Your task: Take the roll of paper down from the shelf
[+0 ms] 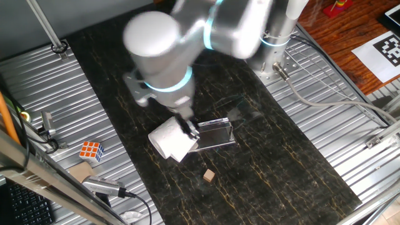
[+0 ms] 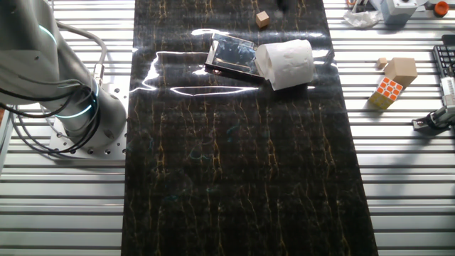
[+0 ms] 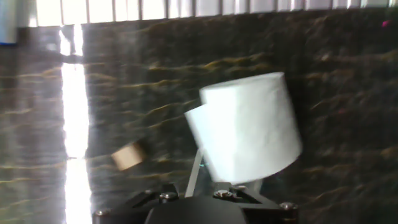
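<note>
The white roll of paper [image 2: 286,62] lies tilted on the dark tabletop, leaning against one end of the clear shelf [image 2: 231,55]. It also shows in one fixed view [image 1: 170,140], beside the shelf [image 1: 214,132]. My gripper [image 1: 187,127] hangs above the place where the roll meets the shelf. It barely shows at the top edge of the other fixed view. In the hand view the roll [image 3: 245,127] fills the middle, with a shiny shelf edge [image 3: 194,171] under it. The hand's dark housing shows at the bottom, and its fingers are visible.
A small tan wooden cube [image 1: 209,176] lies on the tabletop near the roll; it also shows in the other fixed view [image 2: 263,18] and the hand view [image 3: 129,154]. A Rubik's cube [image 1: 91,150] and a wooden block [image 2: 400,70] sit on the metal slats. The robot base [image 2: 85,114] stands beside the tabletop.
</note>
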Motion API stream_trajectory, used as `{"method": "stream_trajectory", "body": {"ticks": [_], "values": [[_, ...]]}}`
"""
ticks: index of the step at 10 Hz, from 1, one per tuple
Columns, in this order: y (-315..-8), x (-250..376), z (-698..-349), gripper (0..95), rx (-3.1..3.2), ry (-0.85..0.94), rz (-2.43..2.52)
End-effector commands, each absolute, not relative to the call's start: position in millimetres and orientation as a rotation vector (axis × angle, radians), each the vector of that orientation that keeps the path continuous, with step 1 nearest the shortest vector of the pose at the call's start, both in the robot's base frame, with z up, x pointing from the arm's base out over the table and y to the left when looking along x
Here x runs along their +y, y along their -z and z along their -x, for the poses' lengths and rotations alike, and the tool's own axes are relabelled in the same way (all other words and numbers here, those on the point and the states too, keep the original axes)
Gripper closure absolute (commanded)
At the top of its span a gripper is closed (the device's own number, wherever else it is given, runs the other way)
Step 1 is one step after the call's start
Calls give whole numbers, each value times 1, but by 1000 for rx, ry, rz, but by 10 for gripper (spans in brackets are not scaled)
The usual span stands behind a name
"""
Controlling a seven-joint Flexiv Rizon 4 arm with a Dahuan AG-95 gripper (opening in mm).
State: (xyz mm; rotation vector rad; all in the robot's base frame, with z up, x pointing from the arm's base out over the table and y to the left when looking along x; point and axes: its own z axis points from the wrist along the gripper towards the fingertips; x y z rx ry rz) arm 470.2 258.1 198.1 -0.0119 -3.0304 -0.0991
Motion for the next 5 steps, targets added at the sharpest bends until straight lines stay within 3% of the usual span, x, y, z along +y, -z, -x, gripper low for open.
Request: {"method": "stream_trajectory", "body": {"ticks": [1,5], "values": [[-202,281,-462,950,-3071,81,27],[-202,281,-462,950,-3074,81,-16]]}}
